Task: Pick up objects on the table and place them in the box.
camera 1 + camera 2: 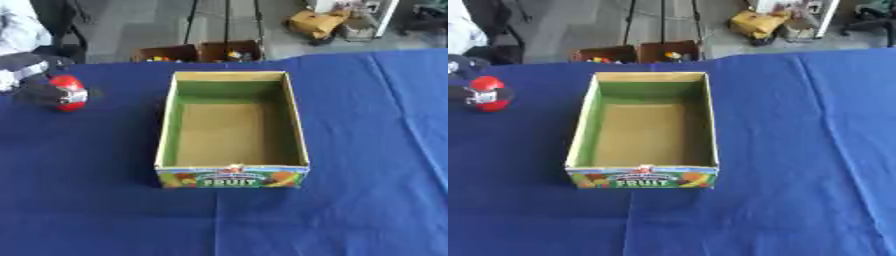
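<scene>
Blue cloth (350, 125) covers the table, faint creases on its right part. Grey floor (131, 25) beyond the far edge. Two open brown cartons (199, 51) on the floor just past the table, small coloured items inside. Thin dark stand legs (226, 20) behind them. Yellow-brown bundle (315, 23) far right, by a white post (826, 17).

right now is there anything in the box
No, the box shows only its bare brown floor; the red object is off to its left by the left hand.

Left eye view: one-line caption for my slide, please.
Left hand open by a red object at the blue table's left edge, beside the empty fruit box.
</scene>
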